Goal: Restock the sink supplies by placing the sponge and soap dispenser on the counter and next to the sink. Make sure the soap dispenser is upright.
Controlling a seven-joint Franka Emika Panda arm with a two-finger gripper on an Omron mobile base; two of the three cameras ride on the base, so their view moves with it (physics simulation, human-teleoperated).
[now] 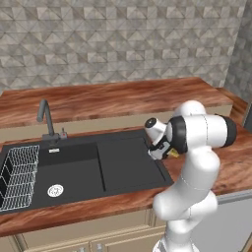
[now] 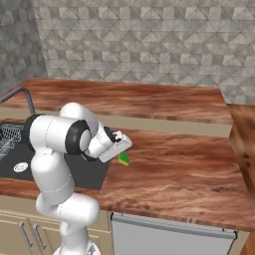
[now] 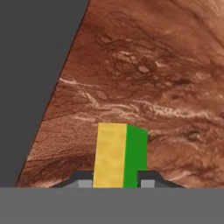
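Note:
The yellow and green sponge point(image 3: 118, 155) stands between my gripper's point(image 3: 117, 181) two fingertips, which sit close against its sides. My gripper point(image 1: 165, 151) points down over the wood-grain counter point(image 1: 231, 162), just right of the black sink's point(image 1: 128, 162) right edge. From the right base view the sponge point(image 2: 123, 158) shows as a small green and yellow corner under the gripper point(image 2: 119, 149), low over the counter point(image 2: 189, 169). Whether the sponge rests on the wood I cannot tell. The soap dispenser stands beside the faucet base.
A dark gooseneck faucet point(image 1: 45, 115) rises behind the sink and a wire rack point(image 1: 19, 177) fills its left basin. The raised back ledge point(image 1: 123, 98) runs along the tiled wall. Bare wood stretches to the right of the sponge point(image 2: 199, 149).

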